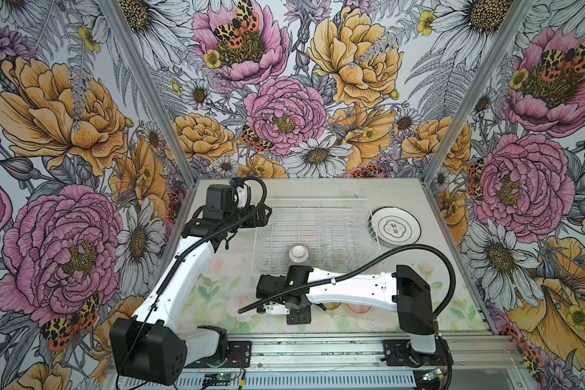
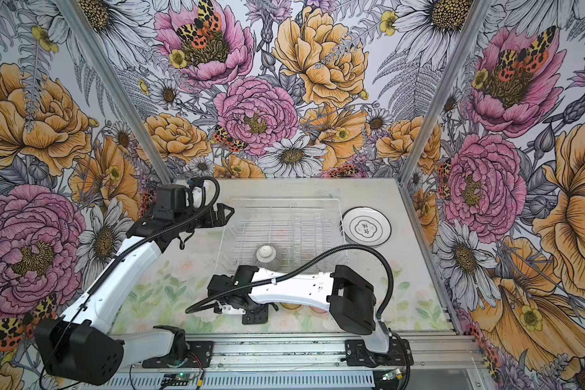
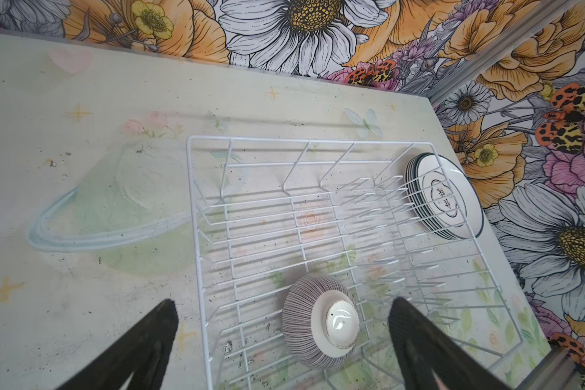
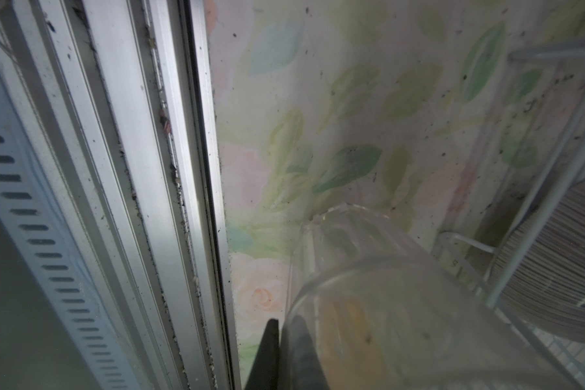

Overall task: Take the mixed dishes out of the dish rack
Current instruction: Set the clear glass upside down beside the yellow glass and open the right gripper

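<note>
In both top views the ribbed grey-purple bowl (image 1: 298, 253) is seen upturned at the near edge of the large white wire dish rack (image 1: 335, 229). The stacked white dark-rimmed plates (image 1: 397, 225) lie just outside its right side, and the left gripper (image 1: 262, 216) is held over its far-left corner.

In the left wrist view, its jaws are spread wide and empty, with the bowl ahead between them.

In the right wrist view, the right gripper (image 4: 284, 351) is clamped on the rim of a clear glass tumbler (image 4: 368, 297), outside the rack. The free left arm is judged better placed for the bowl.
</note>
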You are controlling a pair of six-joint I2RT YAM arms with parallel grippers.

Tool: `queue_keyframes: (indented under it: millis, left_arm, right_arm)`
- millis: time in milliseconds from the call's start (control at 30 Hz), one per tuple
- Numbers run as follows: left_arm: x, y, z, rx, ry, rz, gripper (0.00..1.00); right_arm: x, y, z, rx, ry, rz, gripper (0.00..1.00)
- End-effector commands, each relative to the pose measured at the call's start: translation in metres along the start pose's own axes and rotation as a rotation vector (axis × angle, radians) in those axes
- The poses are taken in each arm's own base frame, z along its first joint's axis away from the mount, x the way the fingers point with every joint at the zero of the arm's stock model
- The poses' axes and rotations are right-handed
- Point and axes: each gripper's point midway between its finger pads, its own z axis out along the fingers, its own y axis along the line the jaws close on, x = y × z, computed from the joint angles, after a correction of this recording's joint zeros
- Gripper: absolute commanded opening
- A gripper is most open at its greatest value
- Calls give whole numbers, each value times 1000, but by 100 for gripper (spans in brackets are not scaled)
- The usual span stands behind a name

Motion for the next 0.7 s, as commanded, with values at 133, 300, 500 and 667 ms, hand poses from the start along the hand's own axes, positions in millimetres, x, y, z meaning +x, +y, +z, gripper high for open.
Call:
queue_keyframes:
  millis: [133,300,500,667]
  left_arm:
    - [7,4,8,19,32,7,99]
    - [7,4,8,21,33,8,99]
    - [6,3,7,26,31,9,99]
    - [6,2,7,32,32,8,99]
  right_arm:
    - [-3,-3,8,-38,12,-4,0]
    - [-1,-7,15,-43,30,4,0]
    - [-1,-8,18,-41,37,4,7]
    - [1,-13,19,-23,46,6,16]
